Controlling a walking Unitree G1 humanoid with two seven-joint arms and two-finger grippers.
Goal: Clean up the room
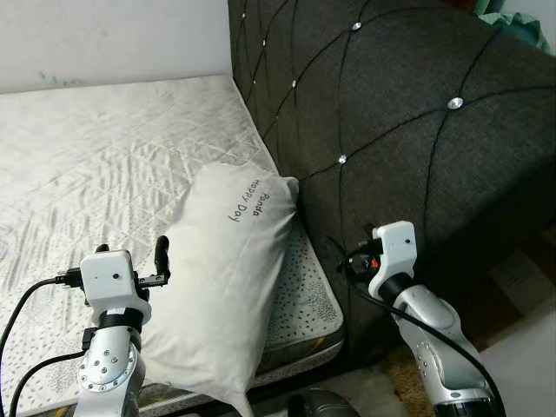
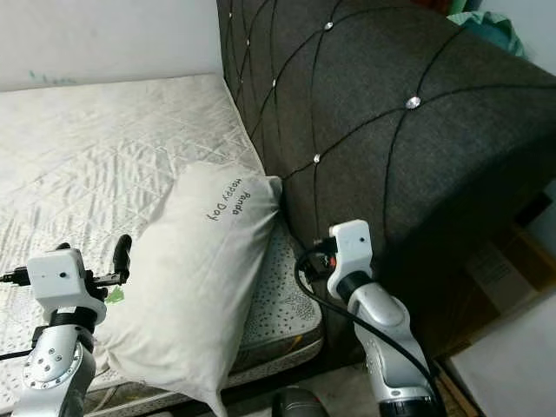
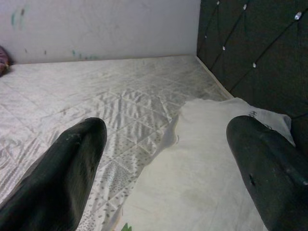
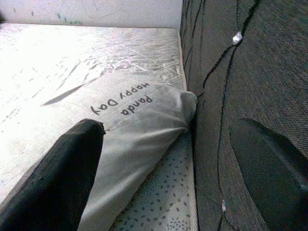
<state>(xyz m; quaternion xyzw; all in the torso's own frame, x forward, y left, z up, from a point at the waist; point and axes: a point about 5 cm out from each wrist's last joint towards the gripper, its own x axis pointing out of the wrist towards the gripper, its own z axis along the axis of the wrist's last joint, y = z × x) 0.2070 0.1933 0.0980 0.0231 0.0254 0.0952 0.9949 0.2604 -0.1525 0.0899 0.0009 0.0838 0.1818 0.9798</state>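
A white pillow [image 1: 230,269] printed "Panda Happy Day" lies lengthwise on the bare quilted mattress [image 1: 104,156], its top corner against the dark tufted headboard [image 1: 408,113] and its lower end hanging over the mattress edge. My left gripper [image 1: 158,265] stands open at the pillow's left side, its fingers [image 3: 72,163] spread above the pillow [image 3: 207,173] and mattress. My right gripper [image 1: 347,262] is open to the right of the pillow, close to the headboard; its wrist view looks along the gap between the pillow [image 4: 139,130] and the headboard [image 4: 250,72].
A white wall [image 1: 104,39] runs behind the mattress. A cardboard box [image 1: 521,278] sits on the floor at the right. A dark rounded object [image 1: 317,404] lies below the mattress edge. Green cloth [image 1: 521,26] rests on top of the headboard. A small green scrap [image 2: 115,295] shows by the left gripper.
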